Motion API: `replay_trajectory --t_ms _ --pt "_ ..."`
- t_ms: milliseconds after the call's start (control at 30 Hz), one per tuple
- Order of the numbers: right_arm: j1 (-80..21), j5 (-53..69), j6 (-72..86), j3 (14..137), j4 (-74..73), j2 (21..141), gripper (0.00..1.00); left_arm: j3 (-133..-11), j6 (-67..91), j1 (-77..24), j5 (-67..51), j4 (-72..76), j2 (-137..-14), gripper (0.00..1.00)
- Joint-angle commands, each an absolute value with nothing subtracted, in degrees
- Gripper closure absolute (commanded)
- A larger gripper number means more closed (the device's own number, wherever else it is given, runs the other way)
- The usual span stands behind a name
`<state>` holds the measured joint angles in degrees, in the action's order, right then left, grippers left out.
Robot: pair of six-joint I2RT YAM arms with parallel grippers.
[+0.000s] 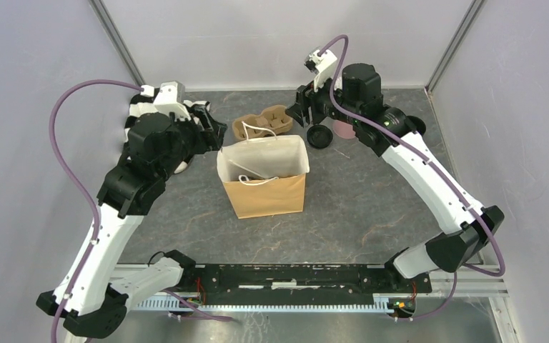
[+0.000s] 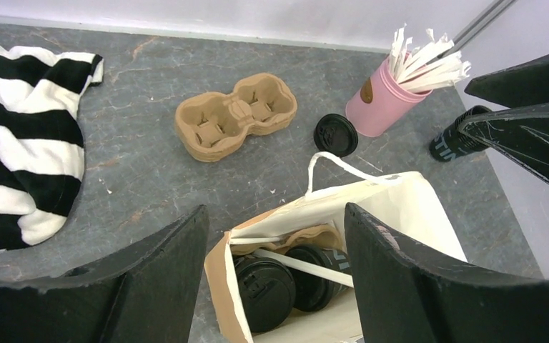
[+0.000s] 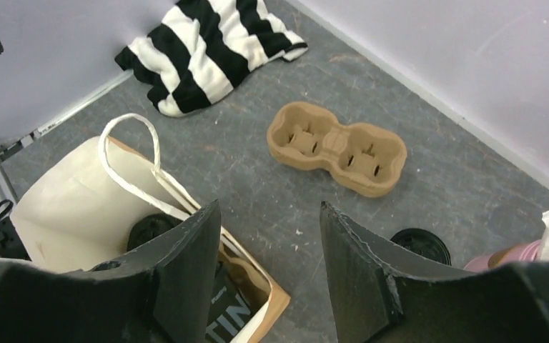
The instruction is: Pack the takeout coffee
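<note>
A robotics lab test cell — plain pale walls (image 1: 271,36) on metal posts (image 1: 118,43) box in a grey tabletop (image 1: 372,207), left arm (image 1: 107,236) and right arm (image 1: 429,179) bolted to a rail (image 1: 293,275) at its edge.

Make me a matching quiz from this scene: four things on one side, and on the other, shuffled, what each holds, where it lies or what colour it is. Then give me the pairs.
Column one:
1. bag
2. pink cup
3. loose lid
4. cloth

Column two:
A. black and white stripes
B. holds white sticks
C. holds two black cups
D. lies flat on the bare table

Pairs: 1-C, 2-B, 3-D, 4-A
</note>
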<state>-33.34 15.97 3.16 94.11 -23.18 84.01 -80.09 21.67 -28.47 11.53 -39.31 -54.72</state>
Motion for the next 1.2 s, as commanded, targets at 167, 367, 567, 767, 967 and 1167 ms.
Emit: replay_trajectory --t_ms 167,367,567,767,967,1167 --pt "-27.6 4.1 -0.9 99.5 -34.4 80.5 0.30 -80.9 19.3 -28.5 9.1 -35.4 -56.1 0.23" --pt "-19.7 0.7 0.4 96.8 -44.6 76.9 0.24 -84.3 19.9 -28.5 8.4 -38.6 -57.3 0.18" --pt "-19.3 -4.4 3.5 97.1 -43.2 73.0 0.05 -86.6 20.7 -28.5 10.4 -36.6 -57.3 0.09" --pt "-19.4 -7.6 7.6 103.5 -44.8 71.9 0.02 -95.9 20.9 -28.6 9.0 -36.7 -61.6 0.05" --pt "-19.4 -9.6 5.6 104.4 -46.2 69.7 0.02 -99.3 21.1 -28.5 10.9 -35.3 -61.9 0.03" --pt "-19.4 -10.4 5.0 108.2 -48.1 67.5 0.02 -104.2 20.7 -28.5 12.2 -37.0 -61.9 0.01"
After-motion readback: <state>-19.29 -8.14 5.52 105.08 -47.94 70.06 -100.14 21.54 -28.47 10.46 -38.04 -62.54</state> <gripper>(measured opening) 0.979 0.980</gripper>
